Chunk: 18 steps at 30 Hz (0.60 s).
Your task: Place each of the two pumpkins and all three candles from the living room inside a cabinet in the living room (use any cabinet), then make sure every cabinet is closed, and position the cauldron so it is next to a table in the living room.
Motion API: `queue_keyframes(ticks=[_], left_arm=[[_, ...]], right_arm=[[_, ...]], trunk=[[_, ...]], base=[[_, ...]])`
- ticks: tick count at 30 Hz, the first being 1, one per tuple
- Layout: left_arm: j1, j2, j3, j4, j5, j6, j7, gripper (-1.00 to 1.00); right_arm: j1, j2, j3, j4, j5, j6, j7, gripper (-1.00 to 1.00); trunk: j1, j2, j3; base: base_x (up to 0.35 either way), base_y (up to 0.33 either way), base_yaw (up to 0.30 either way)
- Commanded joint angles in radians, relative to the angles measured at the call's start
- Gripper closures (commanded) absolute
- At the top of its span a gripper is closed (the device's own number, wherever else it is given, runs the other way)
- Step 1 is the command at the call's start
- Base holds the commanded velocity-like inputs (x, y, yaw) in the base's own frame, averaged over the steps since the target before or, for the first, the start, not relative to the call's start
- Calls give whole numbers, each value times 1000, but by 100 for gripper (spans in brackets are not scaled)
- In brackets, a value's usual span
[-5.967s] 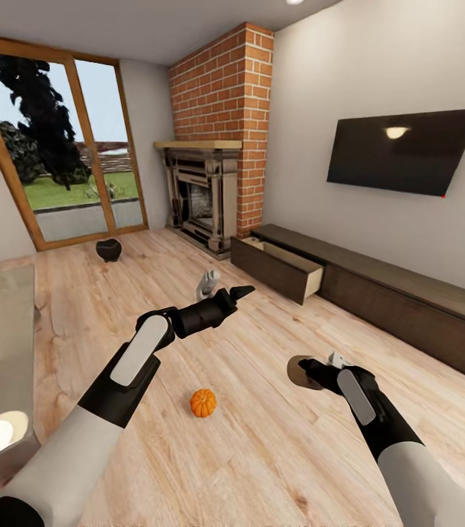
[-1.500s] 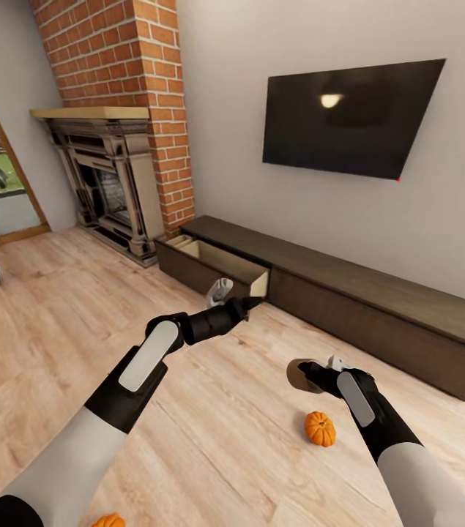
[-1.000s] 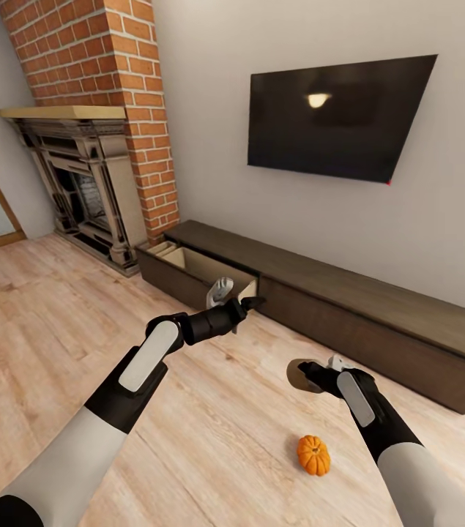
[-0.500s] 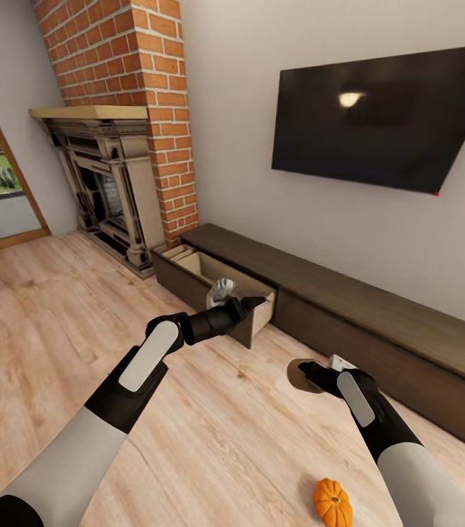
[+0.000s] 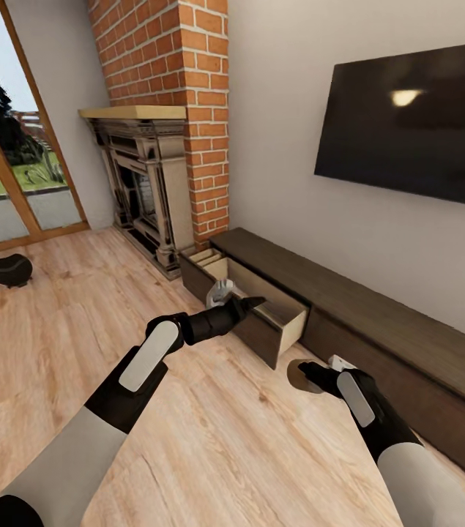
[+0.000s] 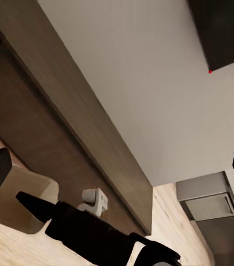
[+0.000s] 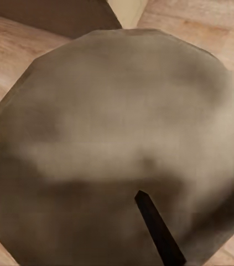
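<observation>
Along the wall under the television, the cabinet [image 5: 378, 322] is standing with one drawer [image 5: 261, 311] pulled out, probably ready to receive things. Far off by the window, the cauldron [image 5: 9, 269] is sitting well apart from both arms. The right gripper [image 5: 311, 375] is clamping a tan candle [image 7: 111, 149], apparently for that drawer. The left gripper [image 5: 243, 306] is hovering near the open drawer.

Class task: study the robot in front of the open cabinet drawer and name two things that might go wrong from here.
1. The right gripper holds a round tan candle, which blocks the right wrist view and may make aiming harder.
2. The cabinet drawer juts out over the floor beside the left gripper; advancing might bump it.
</observation>
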Motion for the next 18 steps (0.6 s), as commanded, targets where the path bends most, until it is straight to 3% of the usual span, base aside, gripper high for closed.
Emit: queue_keyframes(ticks=[1,9,18], left_arm=[[0,0,0,0,0,0,0,-100],[0,1,0,-1,0,-2,0,-100],[0,2,-2,-6,0,-5,0,-100]], right_arm=[[0,0,0,0,-8,-2,-1,100],[-1,0,0,0,-8,-2,-1,100],[-1,0,0,0,-8,-2,-1,100]], trunk=[[0,0,0],[0,0,0],[0,0,0]], base=[[326,-70,285],[304,-12,285],[33,0,285]])
